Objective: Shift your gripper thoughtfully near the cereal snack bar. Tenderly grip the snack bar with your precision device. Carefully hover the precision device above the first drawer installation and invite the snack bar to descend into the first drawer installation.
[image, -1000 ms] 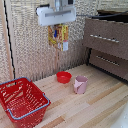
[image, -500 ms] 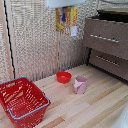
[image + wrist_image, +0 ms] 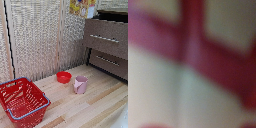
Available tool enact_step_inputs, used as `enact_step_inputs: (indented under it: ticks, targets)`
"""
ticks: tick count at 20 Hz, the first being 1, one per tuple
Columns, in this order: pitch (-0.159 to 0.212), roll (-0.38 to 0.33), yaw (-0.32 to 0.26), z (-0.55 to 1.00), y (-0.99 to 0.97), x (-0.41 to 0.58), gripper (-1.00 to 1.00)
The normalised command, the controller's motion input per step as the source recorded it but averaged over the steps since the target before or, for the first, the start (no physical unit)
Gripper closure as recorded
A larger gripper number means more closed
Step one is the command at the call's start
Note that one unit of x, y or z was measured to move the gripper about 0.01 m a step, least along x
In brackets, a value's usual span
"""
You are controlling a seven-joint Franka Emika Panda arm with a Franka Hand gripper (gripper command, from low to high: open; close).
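Snack bar aloft at the top edge of the exterior view, close to the cabinet's upper drawer.

The cereal snack bar (image 3: 80, 6) hung high against the slatted screen (image 3: 40, 35), only its yellow-orange lower part with red print showing; the gripper itself was out of frame above, so I could not tell whether its fingers pinched the packet, though nothing else seemed to support it. The first drawer installation (image 3: 106, 38) sat just to the exterior view's right and below, its top looking pulled open. By my reckoning the packet was light, flat and thin, the wrapper likely slick and crinkly, the bar inside prone to snapping; a modest pinch across the flat faces near one end seemed best. Wrist view was a blur of red and grey. Red bowl (image 3: 63, 77), pink cup (image 3: 80, 84) and red basket (image 3: 22, 102) stood on the bench (image 3: 95, 107), well below.
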Motion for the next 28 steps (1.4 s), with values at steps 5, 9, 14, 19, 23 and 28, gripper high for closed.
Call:
enact_step_inputs:
  ticks: [5,9,14,19,23,28]
  targets:
    - [-0.072,0.072,0.056,0.8,-0.92,0.0,1.0]
    - [-0.016,0.058,0.068,0.66,-0.92,0.016,1.0]
    - [0.033,0.017,0.033,0.46,-0.98,0.033,1.0]
    - [0.093,0.0,0.0,0.36,-1.0,0.028,1.0]
    - [0.128,0.0,0.0,0.31,-1.0,0.02,1.0]
    - [0.149,0.0,0.0,0.14,-0.98,0.124,1.0]
